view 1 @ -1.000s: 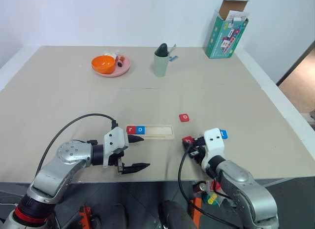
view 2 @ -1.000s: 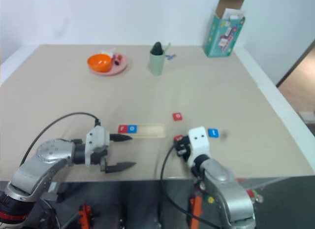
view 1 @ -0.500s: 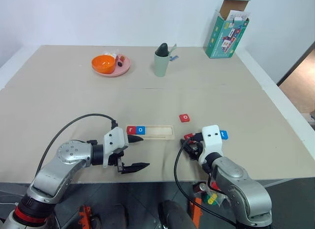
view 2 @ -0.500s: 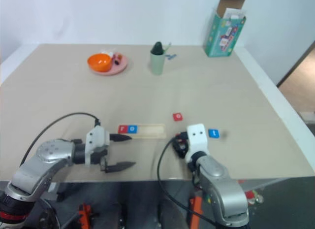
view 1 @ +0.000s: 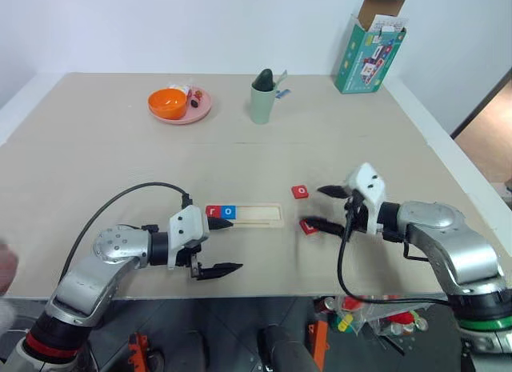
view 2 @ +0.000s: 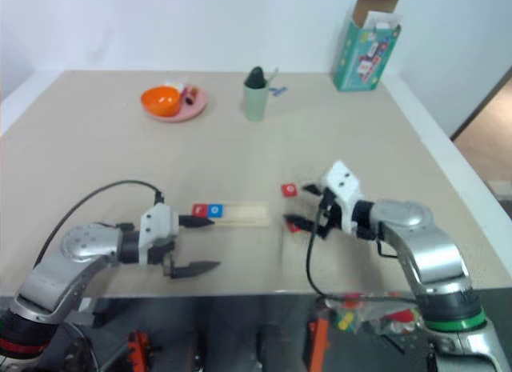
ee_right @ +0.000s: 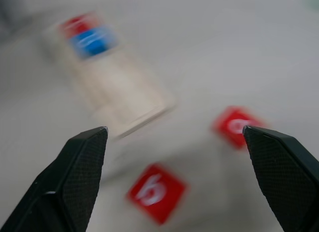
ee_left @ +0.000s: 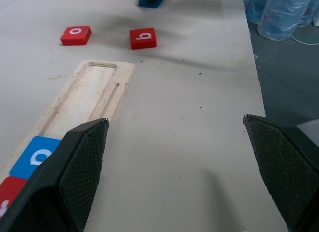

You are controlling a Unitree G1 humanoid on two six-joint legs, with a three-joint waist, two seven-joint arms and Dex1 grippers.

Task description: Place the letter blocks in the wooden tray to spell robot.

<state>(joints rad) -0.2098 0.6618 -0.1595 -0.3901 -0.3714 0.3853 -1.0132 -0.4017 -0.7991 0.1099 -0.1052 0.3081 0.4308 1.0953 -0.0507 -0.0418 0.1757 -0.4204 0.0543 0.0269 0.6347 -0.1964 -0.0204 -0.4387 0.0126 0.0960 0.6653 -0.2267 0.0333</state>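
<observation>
Filling the tray (view 1: 254,214): r and o sit in it. Next, the wide-open right gripper (view 1: 322,208) should take the b tile (view 1: 309,226); the left gripper (view 1: 221,246) gapes empty.

You were working in what looked like a lab or test room: a large plain beige table (view 1: 240,148) stood against a bare white wall (view 1: 160,28), with props set along its far side, a pink plate (view 1: 196,110) holding an orange bowl (view 1: 167,104), a green cup (view 1: 262,104) and an opened teal carton (view 1: 368,56). Clutter lay on the floor below the table's near edge.
</observation>
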